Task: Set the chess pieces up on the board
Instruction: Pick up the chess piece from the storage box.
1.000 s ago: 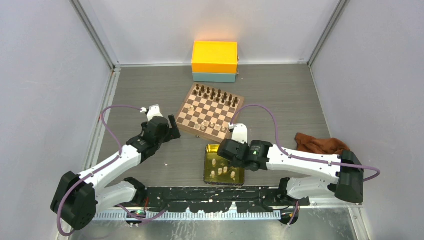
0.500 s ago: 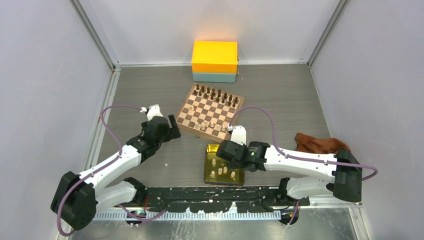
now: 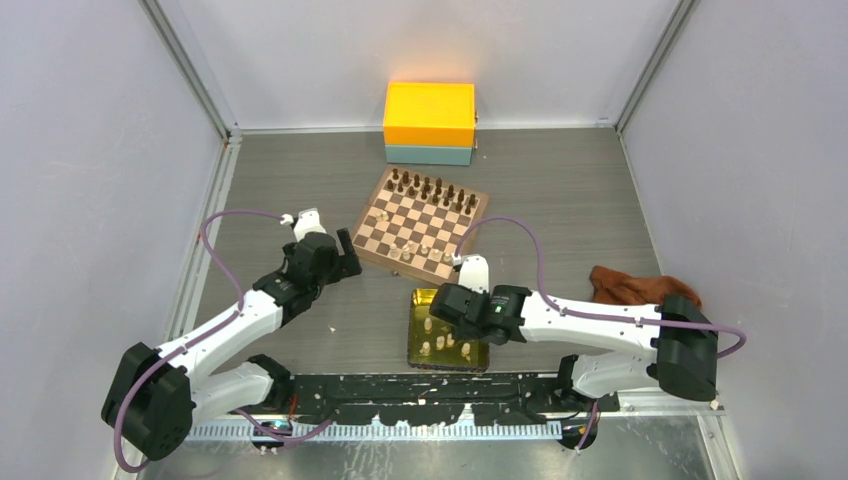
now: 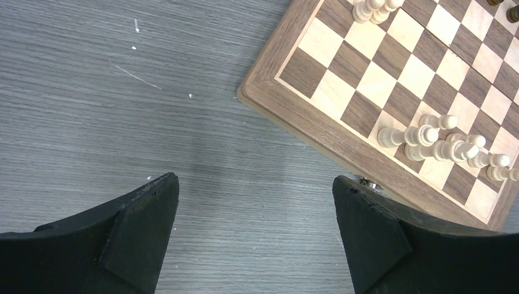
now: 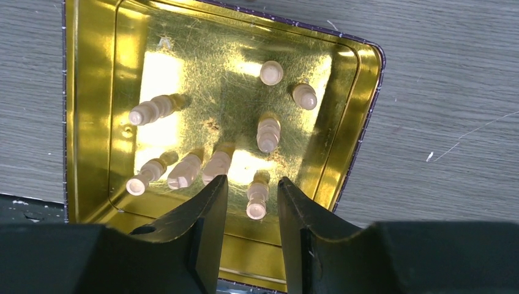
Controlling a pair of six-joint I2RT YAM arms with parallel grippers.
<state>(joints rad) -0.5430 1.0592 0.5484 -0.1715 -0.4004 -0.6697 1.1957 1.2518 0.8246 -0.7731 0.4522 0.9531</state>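
Top view: shows the board (image 3: 422,224) lying askew at mid-bench (image 3: 300,180), with dark brown pieces (image 3: 432,187) lined along its far rows and a few pale chess pieces (image 3: 420,247) gathered on its near rows. Shows more of the pale ones in a gold tin tray (image 3: 413,340) just in front of the board's near corner. Puts the left end effector (image 3: 350,257) just off the board's near-left edge, spread wide and gripping nothing. Puts the right end effector (image 3: 436,306) over the tray. Takes in an orange box (image 3: 430,113) stacked on a teal box (image 3: 429,154) behind the board, and a brown cloth (image 3: 640,288) crumpled at the right.

Left wrist: looks down past two black fingers (image 4: 144,220) set far apart, with only bare bench between them and nothing touched. Catches a corner of the board at upper right, with pale pieces clustered on the squares nearest its rim and a few more at the top edge.

Right wrist: looks into the tray and finds eight pale pieces scattered on its floor. Finds the fingers (image 5: 208,226) part-way apart and straddling one piece by the near wall, with gold showing on either side of it, so apparently not pinching. Cannot tell whether the tips touch the tray floor.
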